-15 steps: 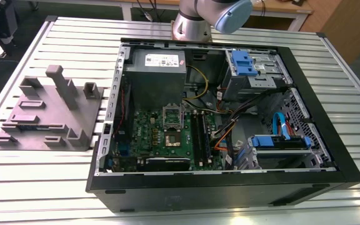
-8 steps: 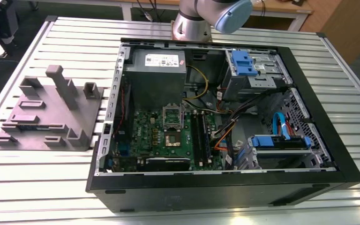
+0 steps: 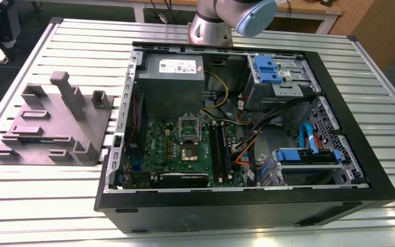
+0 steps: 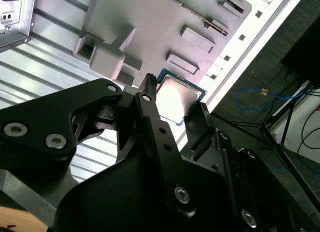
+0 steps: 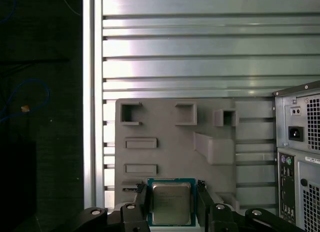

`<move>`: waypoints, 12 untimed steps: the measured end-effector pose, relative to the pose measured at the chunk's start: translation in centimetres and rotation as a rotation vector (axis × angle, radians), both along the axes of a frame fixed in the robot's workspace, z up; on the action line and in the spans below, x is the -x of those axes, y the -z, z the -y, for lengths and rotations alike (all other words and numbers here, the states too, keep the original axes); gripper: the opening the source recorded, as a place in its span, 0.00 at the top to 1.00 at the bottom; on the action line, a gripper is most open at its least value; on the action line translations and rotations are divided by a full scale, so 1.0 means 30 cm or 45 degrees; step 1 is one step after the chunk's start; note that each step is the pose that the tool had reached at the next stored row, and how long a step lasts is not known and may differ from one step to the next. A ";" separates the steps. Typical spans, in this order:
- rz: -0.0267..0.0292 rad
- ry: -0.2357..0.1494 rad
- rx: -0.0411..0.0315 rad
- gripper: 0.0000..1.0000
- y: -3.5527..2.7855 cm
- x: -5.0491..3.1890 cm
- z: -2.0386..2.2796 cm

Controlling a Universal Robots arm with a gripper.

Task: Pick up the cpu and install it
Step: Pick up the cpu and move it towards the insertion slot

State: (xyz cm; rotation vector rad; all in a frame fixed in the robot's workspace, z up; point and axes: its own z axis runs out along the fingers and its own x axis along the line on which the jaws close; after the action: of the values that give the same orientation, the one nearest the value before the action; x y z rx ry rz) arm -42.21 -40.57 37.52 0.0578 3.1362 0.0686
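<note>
Jaws clamp the cpu (image 5: 171, 203) by two opposite edges, the chip sitting squarely between them.

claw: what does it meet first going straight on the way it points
The cpu already sits gripped in the claw; beyond it, probably the edge of the grey fixture, though depth is unclear.
</note>
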 end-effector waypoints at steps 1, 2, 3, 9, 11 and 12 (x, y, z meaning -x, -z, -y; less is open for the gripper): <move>0.0001 0.000 -0.0001 0.53 0.000 -0.001 0.000; 0.0000 0.000 -0.0001 0.53 0.000 -0.001 0.000; 0.0002 0.000 -0.0001 0.53 0.000 -0.006 0.000; 0.0001 0.000 -0.0001 0.53 0.000 -0.015 0.000; 0.0001 0.000 -0.0001 0.53 0.000 -0.018 0.000; 0.0001 0.000 -0.0001 0.53 0.000 -0.019 0.000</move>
State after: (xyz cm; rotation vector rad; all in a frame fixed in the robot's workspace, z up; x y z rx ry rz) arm -41.64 -40.57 37.51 0.0579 3.1361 0.0687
